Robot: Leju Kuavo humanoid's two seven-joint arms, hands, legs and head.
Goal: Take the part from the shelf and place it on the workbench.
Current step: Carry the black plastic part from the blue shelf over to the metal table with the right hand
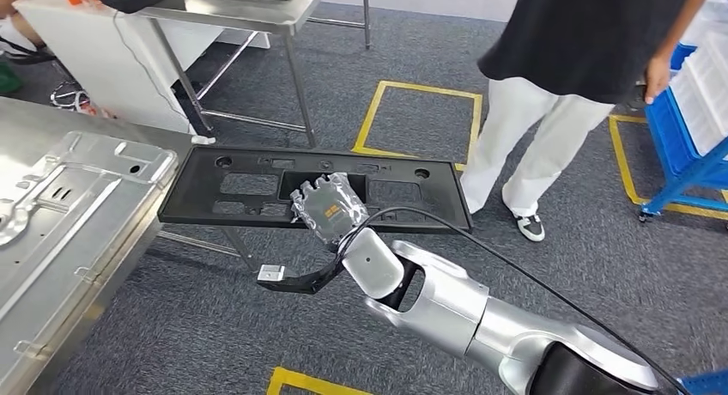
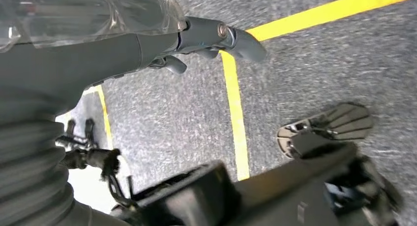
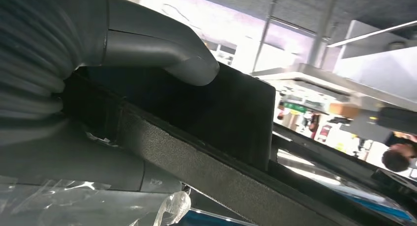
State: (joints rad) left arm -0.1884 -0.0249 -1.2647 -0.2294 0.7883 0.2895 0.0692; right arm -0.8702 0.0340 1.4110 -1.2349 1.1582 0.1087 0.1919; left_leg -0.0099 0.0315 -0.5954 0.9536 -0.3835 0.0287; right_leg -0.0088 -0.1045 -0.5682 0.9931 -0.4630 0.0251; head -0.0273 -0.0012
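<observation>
Head view: the right hand (image 1: 330, 208) grips the black part (image 1: 257, 187) near the middle of its near edge, its long axis running crosswise, level. The workbench (image 1: 51, 266) lies to the left, the part's left end just reaching it.

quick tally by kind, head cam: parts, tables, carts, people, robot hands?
Black plastic part: 1
Silver sheet-metal panels: 2
Steel tables: 2
Blue cart: 1
People: 2
Robot hand, right: 1, holds the black part
Total: 9
</observation>
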